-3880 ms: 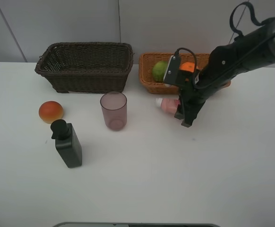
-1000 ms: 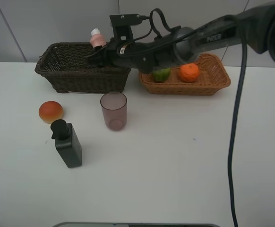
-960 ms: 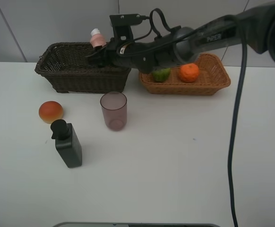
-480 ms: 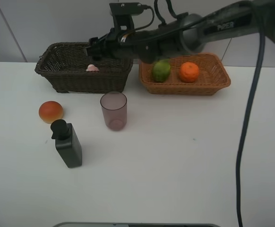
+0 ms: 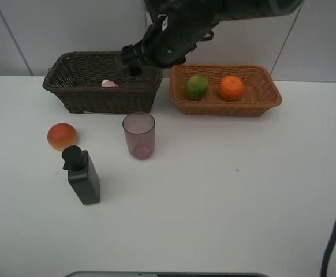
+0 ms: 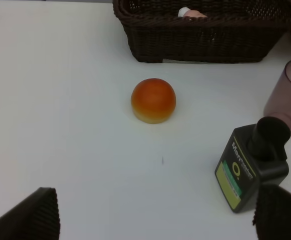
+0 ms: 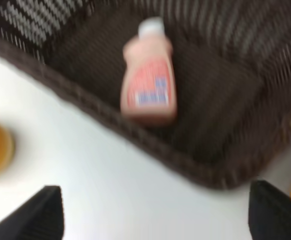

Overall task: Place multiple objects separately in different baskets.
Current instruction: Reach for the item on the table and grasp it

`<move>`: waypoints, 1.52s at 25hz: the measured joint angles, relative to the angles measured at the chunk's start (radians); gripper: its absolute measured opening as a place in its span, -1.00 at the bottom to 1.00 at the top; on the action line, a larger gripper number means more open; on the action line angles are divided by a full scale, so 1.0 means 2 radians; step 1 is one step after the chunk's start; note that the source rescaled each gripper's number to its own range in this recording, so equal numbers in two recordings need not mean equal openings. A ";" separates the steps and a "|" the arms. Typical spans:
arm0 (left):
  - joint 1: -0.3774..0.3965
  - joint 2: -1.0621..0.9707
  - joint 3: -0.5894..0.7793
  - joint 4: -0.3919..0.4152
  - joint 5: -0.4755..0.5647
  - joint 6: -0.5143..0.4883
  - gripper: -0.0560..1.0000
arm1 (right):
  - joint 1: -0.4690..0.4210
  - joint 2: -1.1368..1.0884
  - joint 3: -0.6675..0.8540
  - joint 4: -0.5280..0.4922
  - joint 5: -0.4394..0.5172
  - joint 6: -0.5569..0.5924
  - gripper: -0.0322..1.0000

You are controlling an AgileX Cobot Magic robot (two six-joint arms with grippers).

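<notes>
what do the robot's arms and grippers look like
The right arm is bulky, rounded and glossy black; no lettering is readable on it here. A thin dark cable shows at the high view's right edge. The left gripper has two black fingertips with a fine ribbed texture. The right gripper has similar dark, wedge-shaped tips, though they are blurred.

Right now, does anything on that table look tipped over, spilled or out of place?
Only the pink bottle: it lies on its side inside the dark basket instead of standing. The cup and the pump dispenser stand upright on the table, and nothing looks spilled.
</notes>
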 joint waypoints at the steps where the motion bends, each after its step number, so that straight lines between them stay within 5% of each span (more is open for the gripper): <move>1: 0.000 0.000 0.000 0.000 0.000 0.000 1.00 | 0.000 -0.009 0.000 -0.007 0.029 0.015 0.13; 5: 0.000 0.000 0.000 0.000 0.000 0.000 1.00 | -0.001 -0.046 0.014 -0.055 0.118 0.086 0.13; 10: 0.000 0.000 0.000 0.000 0.000 0.000 1.00 | -0.037 -0.120 0.099 -0.074 0.138 0.136 0.14; 25: 0.000 0.000 0.000 0.000 0.000 0.000 1.00 | -0.292 -0.477 0.309 -0.049 0.240 0.103 0.14; 38: 0.000 0.000 0.000 0.000 0.000 0.000 1.00 | -0.305 -0.782 0.362 -0.079 0.291 0.101 0.14</move>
